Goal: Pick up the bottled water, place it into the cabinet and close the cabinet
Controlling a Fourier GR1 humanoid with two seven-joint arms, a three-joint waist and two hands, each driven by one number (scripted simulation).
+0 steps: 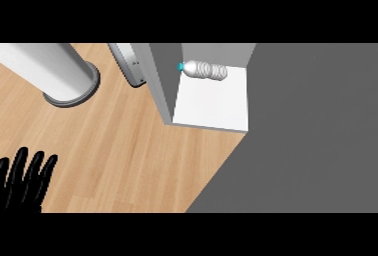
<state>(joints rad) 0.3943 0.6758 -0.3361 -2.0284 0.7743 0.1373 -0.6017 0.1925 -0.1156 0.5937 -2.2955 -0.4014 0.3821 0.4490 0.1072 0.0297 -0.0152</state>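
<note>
Clear ribbed plastic water bottle with a blue cap (204,69) already lying on its side inside the open white-floored grey cabinet (214,107), at the back of the shelf, cap pointing left toward the cabinet's left wall. No hand on it.

Left hand (26,178) at lower left over the light wooden counter (133,150), fingers straight and spread, holding nothing, resting. Right hand not in view.

Grey cabinet door swung open to the right of the cabinet; to the left, a large grey cylinder on a round base (55,70).

Handling, judged: likely light, thin walls that give under a squeeze, smooth and round so prone to rolling when lying down. Ribbed mid-body the better place to grab, across the width; cap end too narrow. Not fragile.

Placement looks done. Remaining step by the look of it: push the door shut at its free edge.
</note>
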